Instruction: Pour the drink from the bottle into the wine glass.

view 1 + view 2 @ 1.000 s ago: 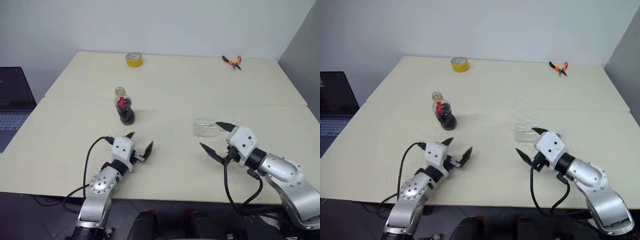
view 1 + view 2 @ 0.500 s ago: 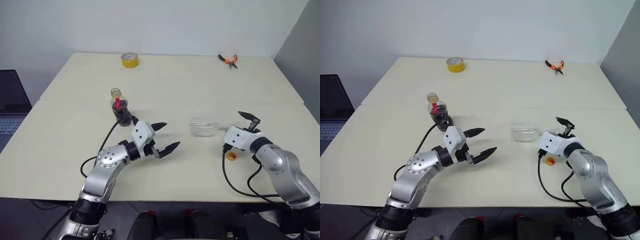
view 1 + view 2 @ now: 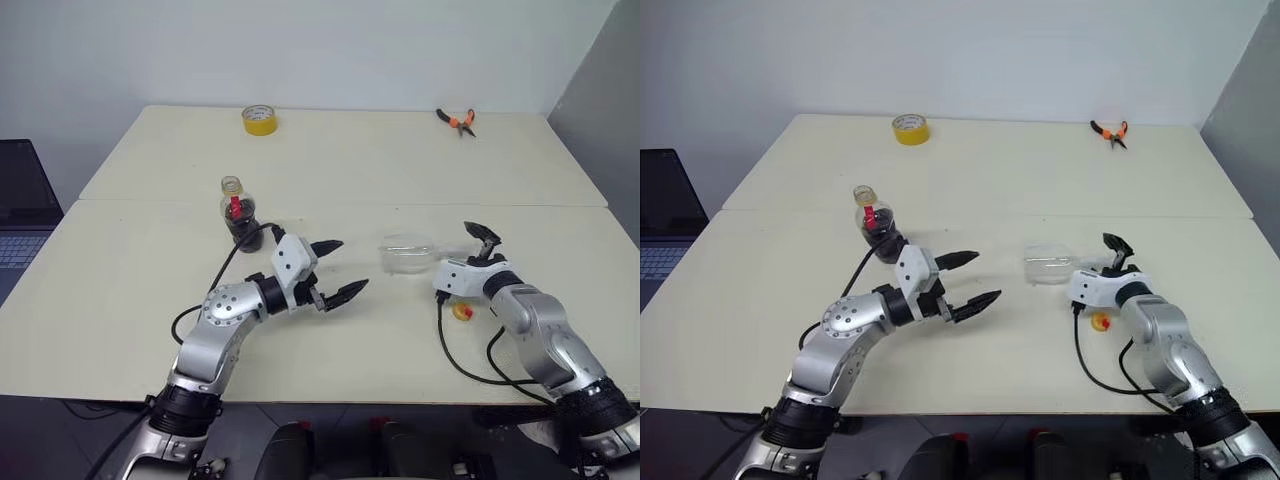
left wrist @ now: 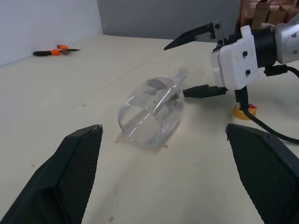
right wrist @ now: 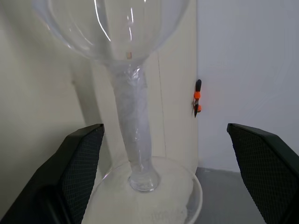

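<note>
One bottle [image 3: 241,213], one toppled wine glass [image 4: 150,112]; both end effectors [image 3: 334,270] [image 3: 470,258] seemingly open.

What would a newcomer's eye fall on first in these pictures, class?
The wine glass lies on its side on the pale table, with the open right gripper set around its stem. To the left stands the uncapped bottle of dark drink, just behind the open left gripper. A small yellow cap lies on the table below the right gripper.
</note>
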Available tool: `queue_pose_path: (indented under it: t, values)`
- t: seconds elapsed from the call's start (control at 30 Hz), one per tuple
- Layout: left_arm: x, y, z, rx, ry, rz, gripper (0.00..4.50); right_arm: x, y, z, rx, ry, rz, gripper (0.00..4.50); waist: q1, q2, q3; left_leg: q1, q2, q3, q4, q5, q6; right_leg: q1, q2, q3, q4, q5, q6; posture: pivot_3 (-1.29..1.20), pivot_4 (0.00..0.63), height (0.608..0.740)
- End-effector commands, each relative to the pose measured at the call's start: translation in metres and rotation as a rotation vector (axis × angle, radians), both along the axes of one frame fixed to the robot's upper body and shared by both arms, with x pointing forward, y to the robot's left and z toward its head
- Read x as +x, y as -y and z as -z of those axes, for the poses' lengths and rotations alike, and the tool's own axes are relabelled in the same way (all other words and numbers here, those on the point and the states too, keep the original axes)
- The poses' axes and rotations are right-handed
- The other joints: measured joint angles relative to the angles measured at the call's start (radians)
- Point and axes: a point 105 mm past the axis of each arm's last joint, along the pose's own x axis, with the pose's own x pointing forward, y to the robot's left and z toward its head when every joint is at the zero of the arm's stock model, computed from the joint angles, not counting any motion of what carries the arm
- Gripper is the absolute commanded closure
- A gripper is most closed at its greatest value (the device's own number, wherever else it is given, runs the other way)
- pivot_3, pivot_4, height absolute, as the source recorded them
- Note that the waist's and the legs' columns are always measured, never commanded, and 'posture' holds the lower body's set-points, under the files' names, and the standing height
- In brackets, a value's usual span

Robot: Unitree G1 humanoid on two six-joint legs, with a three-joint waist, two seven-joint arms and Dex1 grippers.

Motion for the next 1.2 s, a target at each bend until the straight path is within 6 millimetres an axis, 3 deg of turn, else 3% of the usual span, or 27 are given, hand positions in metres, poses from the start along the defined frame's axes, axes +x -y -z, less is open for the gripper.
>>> queue_pose_path:
  t: [0.03, 0.23, 0.4, 0.57, 0.73, 0.87, 1.03, 1.2]
  values:
    - [0.0, 0.006, -0.009, -0.015, 0.037, 0.021, 0.0, 0.006, -0.002, -0.008, -0.008, 0.055, -0.006, 0.6, 0.0, 0.0, 0.0, 0.0, 0.0, 0.0, 0.0, 0.0, 0.0, 0.0, 0.0, 0.0, 0.0, 0.0, 0.0, 0.0, 0.15, 0.74]
    - [0.003, 0.007, -0.011, -0.032, 0.043, 0.01, 0.0, 0.009, -0.004, -0.003, 0.007, 0.063, 0.007, 2.79, -0.001, 0.0, 0.0, 0.0, 0.0, 0.0, 0.0, 0.0, 0.0, 0.0, 0.0, 0.0, 0.0, 0.0, 0.0, 0.0, 0.15, 0.74]
    - [0.009, -0.003, -0.014, -0.056, 0.03, -0.048, 0.0, 0.011, -0.001, -0.019, 0.059, 0.153, 0.043, 4.37, -0.002, 0.0, 0.0, 0.0, 0.0, 0.0, 0.0, 0.0, 0.0, 0.0, 0.0, 0.0, 0.001, 0.0, 0.0, 0.0, 0.15, 0.74]
    - [0.014, -0.013, -0.017, -0.079, 0.023, -0.106, 0.0, 0.011, -0.001, -0.039, 0.118, 0.232, 0.054, 4.37, -0.002, 0.0, 0.0, 0.0, 0.0, 0.0, 0.0, 0.0, 0.0, -0.001, 0.0, 0.0, 0.001, 0.0, 0.0, 0.0, 0.15, 0.74]
    - [0.013, -0.024, -0.022, -0.131, 0.008, -0.13, 0.0, 0.006, -0.012, -0.063, 0.347, 0.293, 0.015, 4.37, -0.003, 0.0, 0.0, 0.0, 0.0, 0.0, 0.0, 0.0, 0.0, -0.001, 0.0, 0.0, 0.001, 0.0, 0.0, 0.0, 0.15, 0.74]
    - [-0.001, -0.042, -0.023, -0.118, -0.038, -0.048, 0.0, -0.006, -0.065, -0.061, 0.909, 0.171, -0.234, 4.37, -0.018, 0.0, 0.0, 0.0, 0.002, 0.0, -0.001, 0.0, 0.0, -0.001, 0.001, 0.0, 0.001, 0.0, 0.0, 0.0, 0.15, 0.74]
    - [-0.008, -0.058, -0.028, -0.088, -0.068, -0.042, 0.0, -0.01, -0.099, -0.043, 1.205, -0.023, -0.402, 4.37, -0.011, 0.001, 0.001, 0.0, 0.0, -0.001, 0.0, -0.001, 0.001, -0.001, 0.0, 0.0, 0.003, 0.0, -0.001, 0.0, 0.15, 0.74]
    - [-0.016, -0.066, -0.031, -0.06, -0.087, -0.027, 0.0, 0.001, -0.123, -0.03, 1.338, -0.12, -0.47, 4.37, -0.011, 0.001, 0.001, 0.001, 0.0, -0.001, 0.0, -0.001, 0.002, -0.001, -0.001, -0.001, 0.004, 0.0, -0.001, 0.0, 0.15, 0.74]
